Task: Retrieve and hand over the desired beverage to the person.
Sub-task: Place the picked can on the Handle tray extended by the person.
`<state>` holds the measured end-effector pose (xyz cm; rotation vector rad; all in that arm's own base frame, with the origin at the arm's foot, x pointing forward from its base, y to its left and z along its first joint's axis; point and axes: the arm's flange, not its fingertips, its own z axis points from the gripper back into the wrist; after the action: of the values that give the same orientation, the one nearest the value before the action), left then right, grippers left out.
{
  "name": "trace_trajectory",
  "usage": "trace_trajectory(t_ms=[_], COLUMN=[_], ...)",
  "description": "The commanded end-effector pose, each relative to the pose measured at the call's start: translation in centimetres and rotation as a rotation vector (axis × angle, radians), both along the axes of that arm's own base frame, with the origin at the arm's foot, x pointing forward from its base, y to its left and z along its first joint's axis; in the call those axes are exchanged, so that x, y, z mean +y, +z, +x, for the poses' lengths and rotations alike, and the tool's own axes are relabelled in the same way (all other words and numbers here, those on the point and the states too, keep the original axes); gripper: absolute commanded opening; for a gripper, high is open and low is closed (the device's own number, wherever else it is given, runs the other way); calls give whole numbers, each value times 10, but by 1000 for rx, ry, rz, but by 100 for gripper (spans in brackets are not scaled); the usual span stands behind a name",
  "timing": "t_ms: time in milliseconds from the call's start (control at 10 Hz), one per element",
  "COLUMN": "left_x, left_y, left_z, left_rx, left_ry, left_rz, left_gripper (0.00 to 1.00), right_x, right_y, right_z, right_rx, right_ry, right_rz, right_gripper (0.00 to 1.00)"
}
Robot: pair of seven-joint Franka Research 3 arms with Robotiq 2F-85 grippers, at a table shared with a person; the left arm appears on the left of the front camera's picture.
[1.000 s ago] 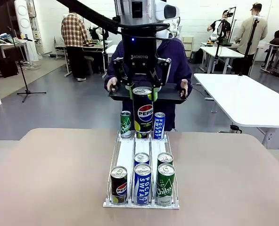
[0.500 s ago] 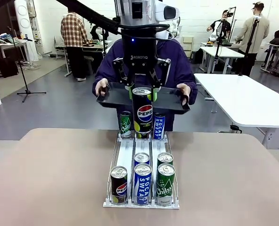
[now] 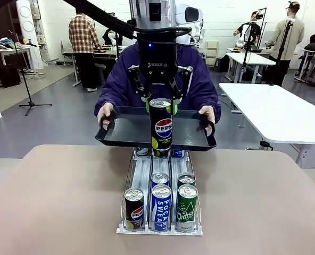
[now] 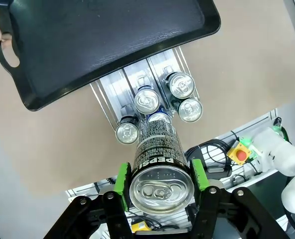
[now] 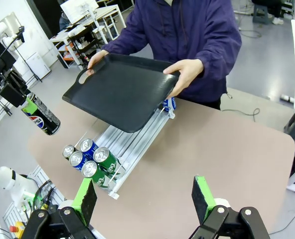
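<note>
The Pepsi can (image 3: 161,127) is glossy printed metal with a bare silvery lid. The left pincer (image 3: 161,108) clamped on it is matt black, with dull green pads (image 4: 122,180). The rack (image 3: 141,175) is shiny and pale; metal or plastic, I cannot tell. Over the rack's far end, the tray (image 3: 120,130) looks like matt black plastic. The bench (image 3: 56,196) under the rack is smooth, matt tan. The person (image 3: 197,74) wears a soft cloth jacket.
</note>
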<state>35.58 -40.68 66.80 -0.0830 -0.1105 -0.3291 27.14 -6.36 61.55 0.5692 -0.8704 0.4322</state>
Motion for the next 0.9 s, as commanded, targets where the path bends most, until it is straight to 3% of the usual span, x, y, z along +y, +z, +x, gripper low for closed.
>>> trace_trajectory(t_ms=[0,800], left_x=[2,2], left_y=[2,2], left_z=[-2,-2], left_rx=[-9,-9], left_ry=[-3,-3], left_rz=[-12,-12], left_gripper=[0,0], right_x=[0,0], right_y=[0,0], right_z=[2,2], right_rx=[-4,-4], right_ry=[20,20], right_rz=[15,15], right_gripper=[100,100])
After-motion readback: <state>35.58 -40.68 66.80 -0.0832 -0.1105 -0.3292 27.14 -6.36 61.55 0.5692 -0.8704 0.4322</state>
